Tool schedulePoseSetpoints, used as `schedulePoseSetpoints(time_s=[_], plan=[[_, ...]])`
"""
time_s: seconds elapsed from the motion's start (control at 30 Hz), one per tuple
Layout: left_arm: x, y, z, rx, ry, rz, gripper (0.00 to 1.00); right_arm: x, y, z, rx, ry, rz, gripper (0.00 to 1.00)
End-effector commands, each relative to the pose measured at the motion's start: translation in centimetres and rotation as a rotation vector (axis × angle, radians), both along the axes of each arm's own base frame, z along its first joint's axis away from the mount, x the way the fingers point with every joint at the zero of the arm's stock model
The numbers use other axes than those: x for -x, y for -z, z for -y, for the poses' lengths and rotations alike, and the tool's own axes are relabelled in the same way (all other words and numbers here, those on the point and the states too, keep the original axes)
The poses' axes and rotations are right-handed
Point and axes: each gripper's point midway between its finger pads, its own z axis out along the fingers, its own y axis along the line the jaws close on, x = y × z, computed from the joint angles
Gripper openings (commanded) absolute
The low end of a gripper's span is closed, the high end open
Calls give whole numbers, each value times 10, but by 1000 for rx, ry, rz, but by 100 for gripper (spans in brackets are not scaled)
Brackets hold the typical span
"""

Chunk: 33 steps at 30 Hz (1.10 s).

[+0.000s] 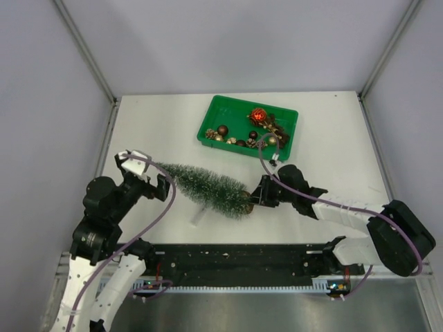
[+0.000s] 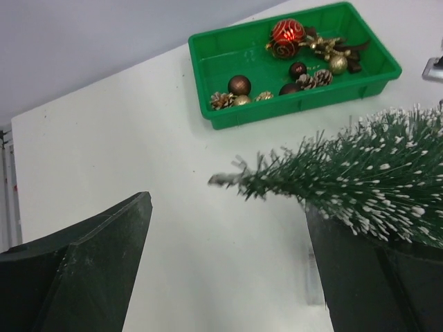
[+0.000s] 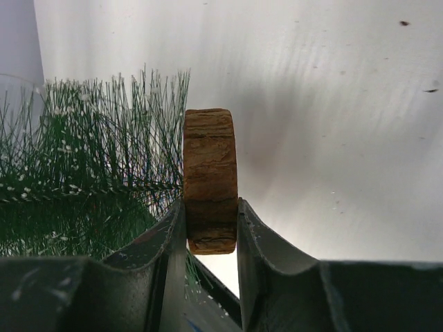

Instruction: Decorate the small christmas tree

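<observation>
small christmas tree (image 1: 208, 185), clamped by right claw (image 3: 211, 209)

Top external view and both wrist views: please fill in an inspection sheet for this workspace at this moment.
Surface: white table, no spills seen.
Job's things: tree on its side, undecorated; green tray holds baubles and pine cones.
Clutter: pale strip beside the tree, cannot tell what it is.
Grippers: left gripper open around the tree tip; right gripper shut on the tree's wooden base.
Cables: purple cables run along both arms, one looping near the tray.
Surroundings: grey walls, metal frame posts.
</observation>
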Motion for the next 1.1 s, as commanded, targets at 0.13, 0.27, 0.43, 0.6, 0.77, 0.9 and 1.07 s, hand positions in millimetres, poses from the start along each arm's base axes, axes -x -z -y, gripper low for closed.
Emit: schedulePoseSetpoints(time_s=[0.13,0.27,0.43,0.6,0.77,0.9,1.07], plan=[[4,78,-18,-364,66,-91,99,-24,0,3,-84,28,12,0],[6,96,-28,-435,55,-118,99,-28,10,12,-60,58,-6,0],[18,91,-23,-380,70,-110,99,-30,25,23,-31,93,-30,0],[38,65,7,-181,180,-70,99,-27,37,25,-28,91,-49,0],[27,44,21,-13,174,-56,99,-23,46,25,-32,90,-68,0],[2,35,27,69,120,-108,99,-18,51,27,-46,100,-75,0],[-33,36,27,179,8,-185,99,-13,51,26,-95,100,-67,0]])
